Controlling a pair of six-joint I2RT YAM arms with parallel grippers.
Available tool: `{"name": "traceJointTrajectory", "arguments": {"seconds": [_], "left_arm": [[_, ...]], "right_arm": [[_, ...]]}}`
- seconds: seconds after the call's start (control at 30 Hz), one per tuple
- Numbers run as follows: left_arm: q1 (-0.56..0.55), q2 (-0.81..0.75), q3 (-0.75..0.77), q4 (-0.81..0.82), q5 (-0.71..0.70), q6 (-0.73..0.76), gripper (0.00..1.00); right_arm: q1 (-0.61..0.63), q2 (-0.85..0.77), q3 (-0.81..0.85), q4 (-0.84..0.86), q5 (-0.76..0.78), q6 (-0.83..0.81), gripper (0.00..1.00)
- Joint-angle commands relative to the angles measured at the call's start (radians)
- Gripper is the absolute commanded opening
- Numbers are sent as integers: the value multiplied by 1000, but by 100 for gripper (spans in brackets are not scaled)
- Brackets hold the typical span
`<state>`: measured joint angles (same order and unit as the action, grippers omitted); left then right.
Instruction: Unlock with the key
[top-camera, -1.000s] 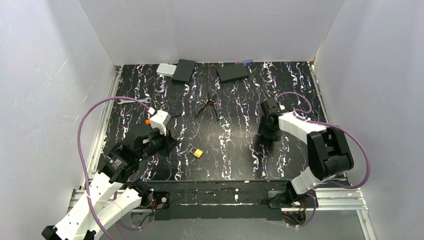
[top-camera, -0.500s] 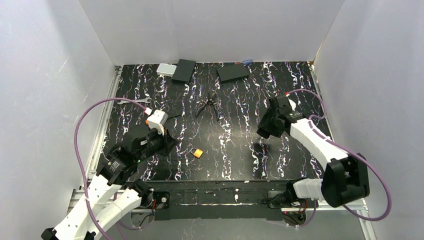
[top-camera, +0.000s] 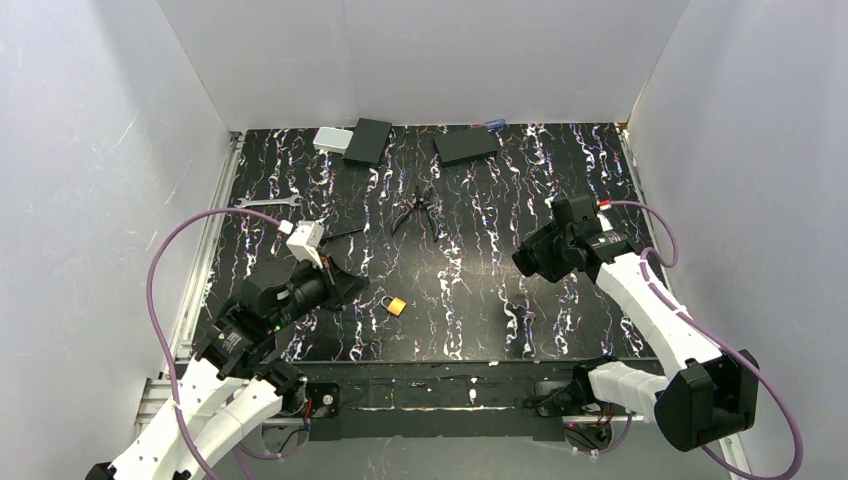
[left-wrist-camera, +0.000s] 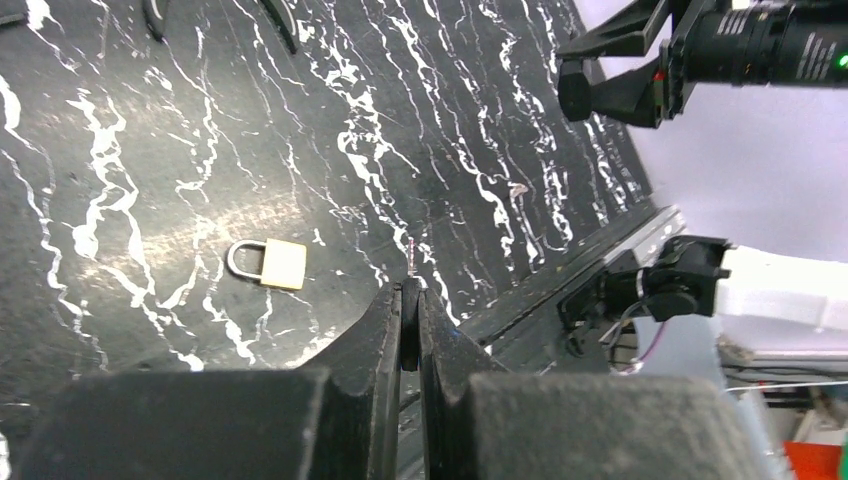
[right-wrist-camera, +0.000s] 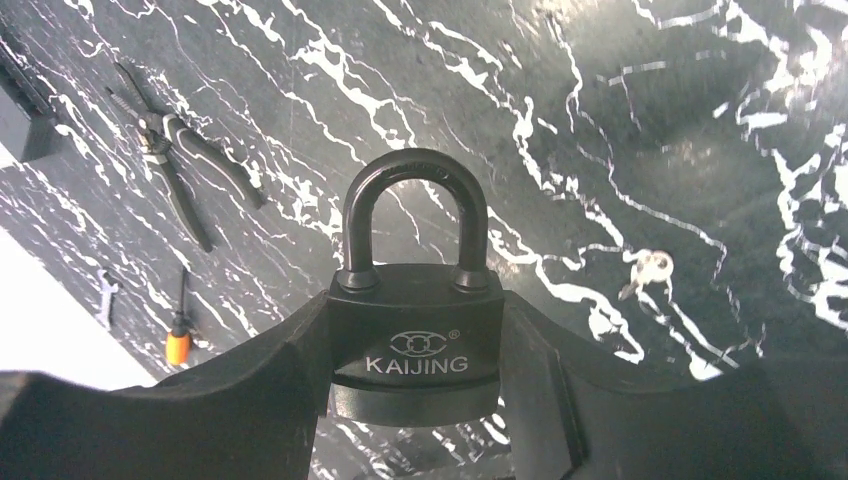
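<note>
Two padlocks (right-wrist-camera: 415, 345) (top-camera: 395, 305), two keys (left-wrist-camera: 413, 248) (right-wrist-camera: 645, 268), two black boxes (top-camera: 368, 141) (top-camera: 466, 146), one pliers (top-camera: 418, 212)

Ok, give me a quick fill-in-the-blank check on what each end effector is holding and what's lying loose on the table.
1. The right end effector grips a black padlock marked ____.
2. The left end effector is shut on a small ____.
3. The black-handled tool lying beyond the brass padlock is a pair of ____.
Missing words: KAIJING; key; pliers.
</note>
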<state>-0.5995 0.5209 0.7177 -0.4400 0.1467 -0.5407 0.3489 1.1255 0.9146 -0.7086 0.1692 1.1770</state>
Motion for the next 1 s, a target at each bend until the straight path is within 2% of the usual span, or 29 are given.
{"name": "traceJointTrajectory", "arguments": {"seconds": [0.0, 0.27, 0.4, 0.53, 0.6, 0.7, 0.87, 0.97], "left_arm": [[-2, -10, -45, 117, -3, -166, 0], [-3, 48, -96, 264, 21, -262, 0], [-3, 52, -174, 402, 6, -342, 0], [-10, 88, -203, 480, -6, -379, 0], [-17, 112, -195, 480, -13, -377, 0], [-22, 129, -192, 471, -30, -382, 0], [-28, 159, -205, 446, -86, -429, 0], [-41, 187, -215, 446, -101, -466, 0]], "right_arm": [[-1, -37, 73, -59, -41, 188, 1], [2, 6, 107, -160, -108, 316, 1], [34, 13, 76, -114, -155, 375, 1], [82, 21, 74, -94, -150, 415, 1], [120, 38, 104, -144, -97, 434, 1], [172, 146, 221, -308, 27, 421, 1], [177, 502, 546, -698, 104, 195, 1], [182, 626, 580, -716, 45, 73, 1]]}}
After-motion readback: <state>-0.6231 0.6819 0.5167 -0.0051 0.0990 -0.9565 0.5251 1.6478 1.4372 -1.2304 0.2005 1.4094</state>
